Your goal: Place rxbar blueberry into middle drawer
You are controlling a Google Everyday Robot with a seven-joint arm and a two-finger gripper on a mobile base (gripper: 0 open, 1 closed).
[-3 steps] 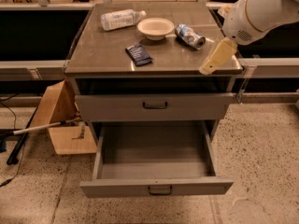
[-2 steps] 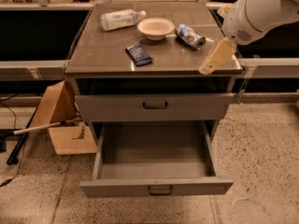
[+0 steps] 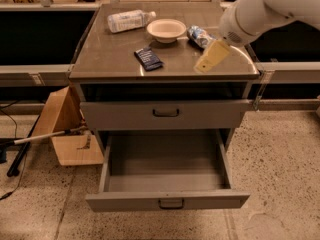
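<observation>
The rxbar blueberry (image 3: 148, 59), a flat dark navy bar, lies on the cabinet top (image 3: 110, 59), left of centre near the front. My gripper (image 3: 206, 63), pale yellow on a white arm, hovers over the top's right front part, a hand's width to the right of the bar and apart from it. The middle drawer (image 3: 167, 201) is pulled fully out below; nothing lies inside it.
The upper drawer (image 3: 166, 115) is shut. On the top stand a white bowl (image 3: 166, 30), a lying clear bottle (image 3: 129, 20) and a crushed blue-silver can (image 3: 200, 35). A cardboard box (image 3: 65, 129) and a pale stick (image 3: 45, 136) lie on the floor at left.
My gripper has moved left over the cabinet top, closer to the bar. The objects and drawers have not moved.
</observation>
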